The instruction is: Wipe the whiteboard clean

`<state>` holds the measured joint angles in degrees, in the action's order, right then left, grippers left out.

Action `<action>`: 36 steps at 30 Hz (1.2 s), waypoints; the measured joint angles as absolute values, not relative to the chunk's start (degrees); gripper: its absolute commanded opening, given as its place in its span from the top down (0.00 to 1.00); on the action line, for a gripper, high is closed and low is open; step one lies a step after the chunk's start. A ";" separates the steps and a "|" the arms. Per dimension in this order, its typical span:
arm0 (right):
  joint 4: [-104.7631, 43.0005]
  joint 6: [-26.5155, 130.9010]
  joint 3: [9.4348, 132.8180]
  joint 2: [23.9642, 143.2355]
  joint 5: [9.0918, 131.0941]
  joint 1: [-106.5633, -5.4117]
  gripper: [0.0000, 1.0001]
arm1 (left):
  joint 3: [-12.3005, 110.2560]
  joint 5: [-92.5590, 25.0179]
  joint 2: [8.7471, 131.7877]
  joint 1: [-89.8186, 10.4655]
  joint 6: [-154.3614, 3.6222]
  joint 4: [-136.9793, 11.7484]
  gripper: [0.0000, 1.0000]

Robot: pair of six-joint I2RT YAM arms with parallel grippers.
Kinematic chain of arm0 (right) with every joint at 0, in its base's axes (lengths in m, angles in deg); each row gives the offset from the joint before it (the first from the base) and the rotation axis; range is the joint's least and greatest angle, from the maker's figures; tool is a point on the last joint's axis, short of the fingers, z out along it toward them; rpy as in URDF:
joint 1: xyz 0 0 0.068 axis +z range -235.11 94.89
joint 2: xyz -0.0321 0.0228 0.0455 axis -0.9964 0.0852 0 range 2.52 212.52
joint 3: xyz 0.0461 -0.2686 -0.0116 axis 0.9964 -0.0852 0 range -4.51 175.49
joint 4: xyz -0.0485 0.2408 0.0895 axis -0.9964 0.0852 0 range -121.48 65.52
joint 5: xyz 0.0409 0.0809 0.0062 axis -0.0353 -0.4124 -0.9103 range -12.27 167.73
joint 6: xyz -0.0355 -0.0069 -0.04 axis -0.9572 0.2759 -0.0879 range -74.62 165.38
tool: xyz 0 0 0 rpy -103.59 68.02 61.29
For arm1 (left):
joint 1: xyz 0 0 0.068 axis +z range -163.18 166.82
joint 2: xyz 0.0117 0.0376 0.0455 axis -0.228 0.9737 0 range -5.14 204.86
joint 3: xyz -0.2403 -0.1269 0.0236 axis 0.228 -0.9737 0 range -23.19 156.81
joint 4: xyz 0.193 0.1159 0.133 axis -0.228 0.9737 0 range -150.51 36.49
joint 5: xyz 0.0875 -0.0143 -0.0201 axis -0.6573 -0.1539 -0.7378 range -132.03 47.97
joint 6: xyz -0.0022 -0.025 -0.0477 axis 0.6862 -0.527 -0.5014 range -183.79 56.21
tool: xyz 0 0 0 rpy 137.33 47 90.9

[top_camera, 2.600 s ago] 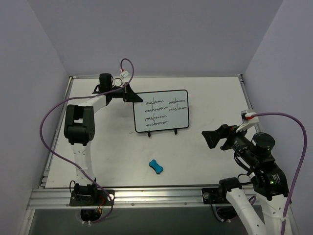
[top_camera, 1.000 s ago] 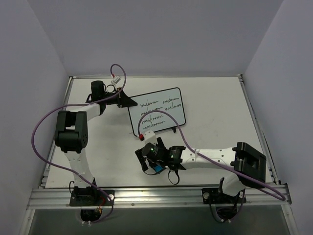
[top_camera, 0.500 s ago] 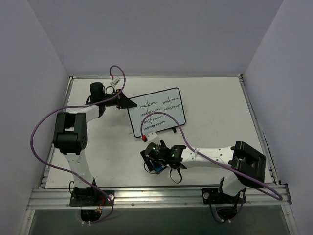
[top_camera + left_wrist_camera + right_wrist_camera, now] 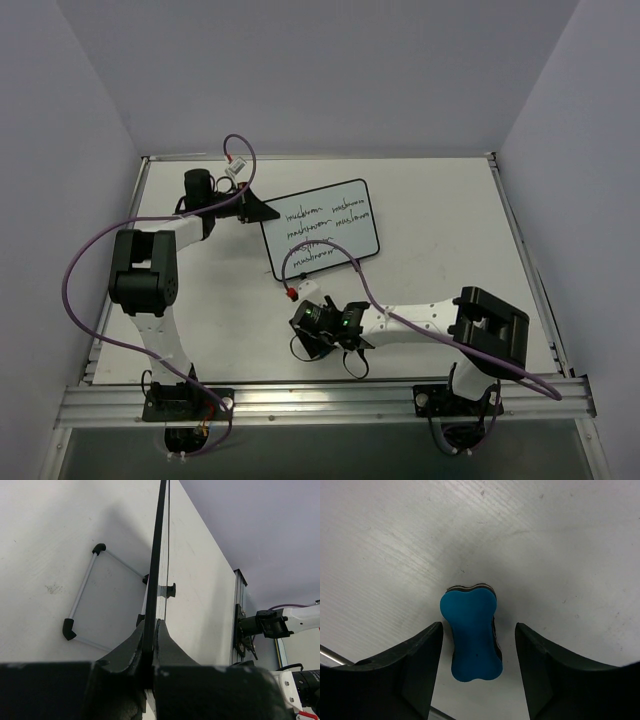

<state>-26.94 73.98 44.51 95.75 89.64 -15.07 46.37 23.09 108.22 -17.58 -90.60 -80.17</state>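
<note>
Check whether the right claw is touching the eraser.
Apart. The right wrist view shows table between the eraser and both right claw fingers.

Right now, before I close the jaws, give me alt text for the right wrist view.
A blue bone-shaped eraser lies flat on the white tabletop, between the two dark fingers of the right gripper. The jaws stand open, with a gap of table showing on each side of the eraser.
</note>
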 measured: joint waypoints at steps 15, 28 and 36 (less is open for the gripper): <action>-26.46 73.50 46.30 98.35 89.68 -13.15 0.64 | 46.37 23.11 108.22 -17.56 -90.60 -80.17 0.98; -25.72 73.48 46.67 98.59 90.62 -12.95 0.59 | 46.37 23.11 108.22 -17.56 -90.60 -80.19 0.98; -25.61 73.48 46.67 98.22 91.12 -12.95 0.57 | 46.37 23.11 108.22 -17.56 -90.60 -80.17 0.98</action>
<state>-25.61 73.48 46.67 98.22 91.12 -12.95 46.37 23.11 108.22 -17.56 -90.60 -80.17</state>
